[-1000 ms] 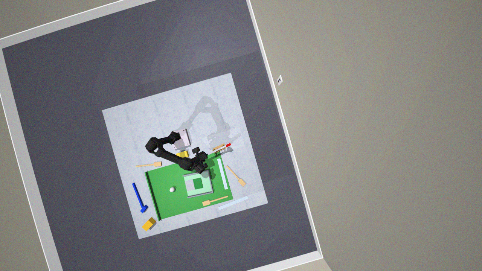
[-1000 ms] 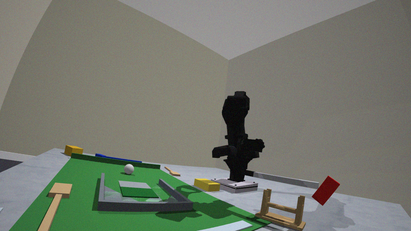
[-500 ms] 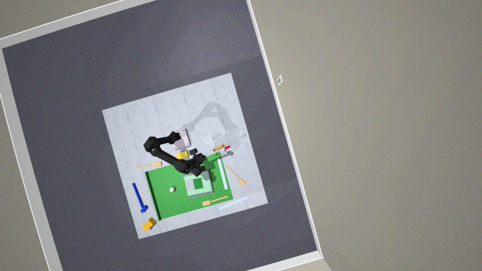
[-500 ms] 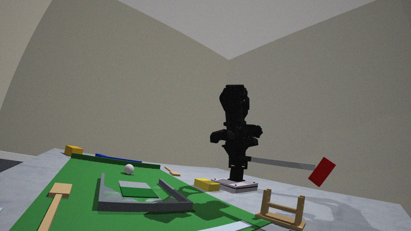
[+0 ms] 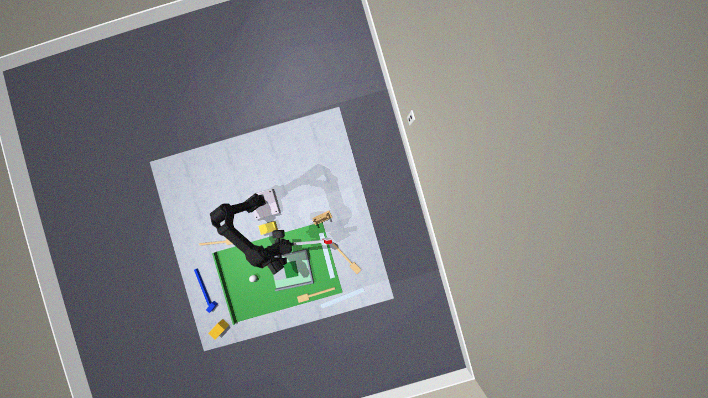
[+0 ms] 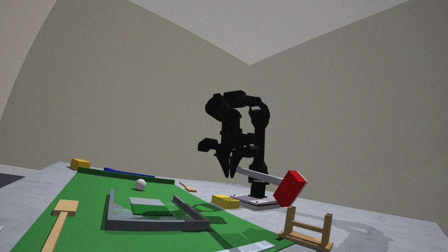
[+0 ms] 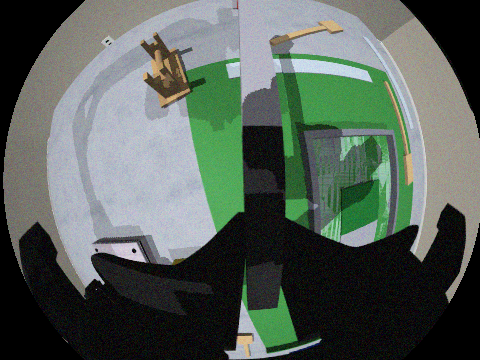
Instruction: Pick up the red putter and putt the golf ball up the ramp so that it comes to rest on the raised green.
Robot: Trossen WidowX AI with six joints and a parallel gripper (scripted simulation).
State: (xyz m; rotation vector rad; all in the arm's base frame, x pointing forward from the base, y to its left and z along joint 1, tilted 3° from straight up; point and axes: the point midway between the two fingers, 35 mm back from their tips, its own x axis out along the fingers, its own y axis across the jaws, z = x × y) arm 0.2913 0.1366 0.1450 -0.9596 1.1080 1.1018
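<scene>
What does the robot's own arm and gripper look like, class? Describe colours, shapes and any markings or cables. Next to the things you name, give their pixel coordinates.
The arm [image 5: 240,242] [image 6: 230,125] is matte black all over, built from chunky, angular segments with bulky joints. The gripper [image 5: 286,246] [image 6: 229,176] [image 7: 255,218] is black too, with two wedge-shaped fingers that taper to narrow tips. I can make out no markings or cables on either.

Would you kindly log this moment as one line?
gripper: shut on red putter | putter: off wooden rack | golf ball: on green mat
</scene>
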